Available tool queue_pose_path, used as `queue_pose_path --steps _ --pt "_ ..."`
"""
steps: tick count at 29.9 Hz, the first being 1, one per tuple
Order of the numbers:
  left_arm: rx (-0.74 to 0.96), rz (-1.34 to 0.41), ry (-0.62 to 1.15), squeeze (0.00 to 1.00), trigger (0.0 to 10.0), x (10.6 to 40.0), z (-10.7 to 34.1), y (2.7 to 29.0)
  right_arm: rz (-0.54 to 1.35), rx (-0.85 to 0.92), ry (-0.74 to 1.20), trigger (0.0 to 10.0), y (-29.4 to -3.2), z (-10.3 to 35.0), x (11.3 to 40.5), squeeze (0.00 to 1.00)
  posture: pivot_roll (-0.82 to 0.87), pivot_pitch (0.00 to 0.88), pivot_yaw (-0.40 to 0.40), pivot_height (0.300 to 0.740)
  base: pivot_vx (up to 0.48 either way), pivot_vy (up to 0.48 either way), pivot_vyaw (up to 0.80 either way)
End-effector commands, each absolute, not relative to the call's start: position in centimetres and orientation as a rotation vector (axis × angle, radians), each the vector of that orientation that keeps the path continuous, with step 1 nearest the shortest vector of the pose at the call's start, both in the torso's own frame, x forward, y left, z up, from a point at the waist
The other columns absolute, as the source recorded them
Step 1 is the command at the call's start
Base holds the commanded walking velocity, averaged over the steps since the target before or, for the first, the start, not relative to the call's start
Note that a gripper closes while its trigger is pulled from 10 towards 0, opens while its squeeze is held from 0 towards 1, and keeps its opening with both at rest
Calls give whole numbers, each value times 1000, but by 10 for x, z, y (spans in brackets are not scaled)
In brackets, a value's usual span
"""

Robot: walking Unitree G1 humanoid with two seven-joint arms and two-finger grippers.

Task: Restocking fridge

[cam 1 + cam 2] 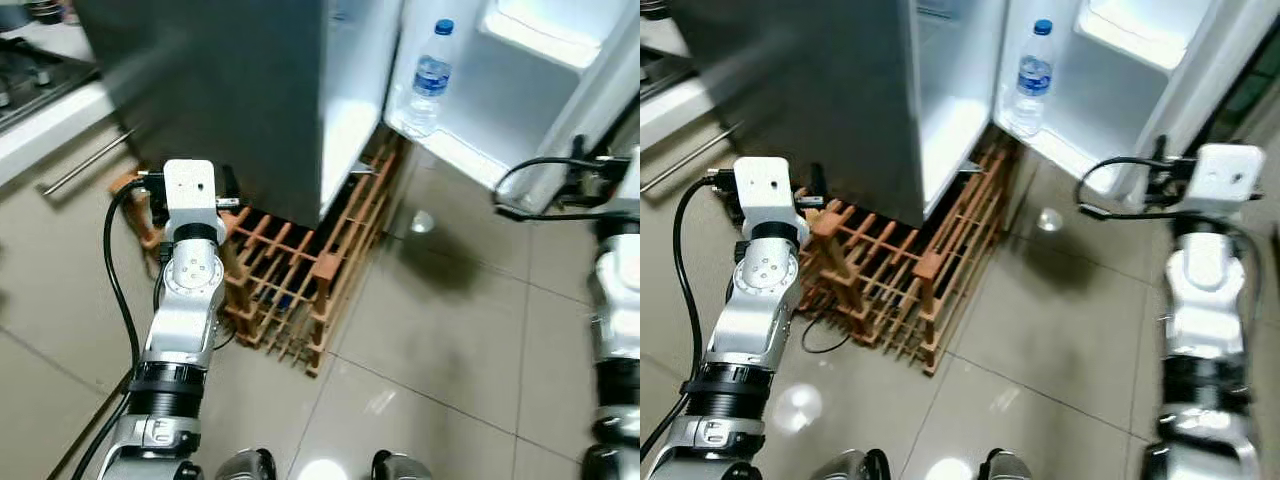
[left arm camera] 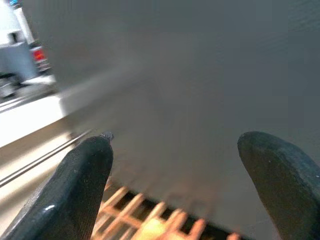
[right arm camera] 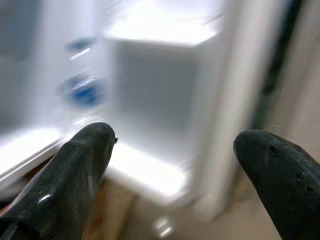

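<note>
Fridge door [image 1: 560, 110] open, water bottle [image 1: 428, 80] on its shelf.
Left gripper [image 2: 175, 175] and right gripper [image 3: 175, 170] both spread, empty; wooden rack [image 1: 300, 280] at 12 o'clock.

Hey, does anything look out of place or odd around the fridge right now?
Yes: a wooden rack stands upright on the floor against the fridge's base, partly before the open compartment. A water bottle stands upright on the door shelf.

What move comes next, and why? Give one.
Probably turn left towards the counter, leaving the fridge door open: the bottle already stands on its shelf, and both grippers are open and empty; the left gripper faces the fridge side.
</note>
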State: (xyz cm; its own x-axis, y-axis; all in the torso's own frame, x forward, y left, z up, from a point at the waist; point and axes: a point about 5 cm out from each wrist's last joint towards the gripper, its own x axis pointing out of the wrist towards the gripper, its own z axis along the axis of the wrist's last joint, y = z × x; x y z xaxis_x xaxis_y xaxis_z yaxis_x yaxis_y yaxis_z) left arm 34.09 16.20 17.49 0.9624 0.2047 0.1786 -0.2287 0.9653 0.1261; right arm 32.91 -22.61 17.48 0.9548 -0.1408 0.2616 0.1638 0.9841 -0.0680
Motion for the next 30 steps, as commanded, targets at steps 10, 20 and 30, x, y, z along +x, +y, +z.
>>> queue_pose_path --steps 10,20,30 --pt "16 161 -171 0 10000 336 169 166 40 4 -197 10000 -167 160 330 0 -75 46 -4 740 0 0 375" --pt "-47 220 -216 0 10000 338 178 175 85 13 -198 10000 -155 165 347 55 -52 5 -18 740 0 0 721" --pt "59 254 -233 0 10000 333 177 178 107 16 -192 10000 -154 164 351 161 -43 7 -47 740 0 0 708"
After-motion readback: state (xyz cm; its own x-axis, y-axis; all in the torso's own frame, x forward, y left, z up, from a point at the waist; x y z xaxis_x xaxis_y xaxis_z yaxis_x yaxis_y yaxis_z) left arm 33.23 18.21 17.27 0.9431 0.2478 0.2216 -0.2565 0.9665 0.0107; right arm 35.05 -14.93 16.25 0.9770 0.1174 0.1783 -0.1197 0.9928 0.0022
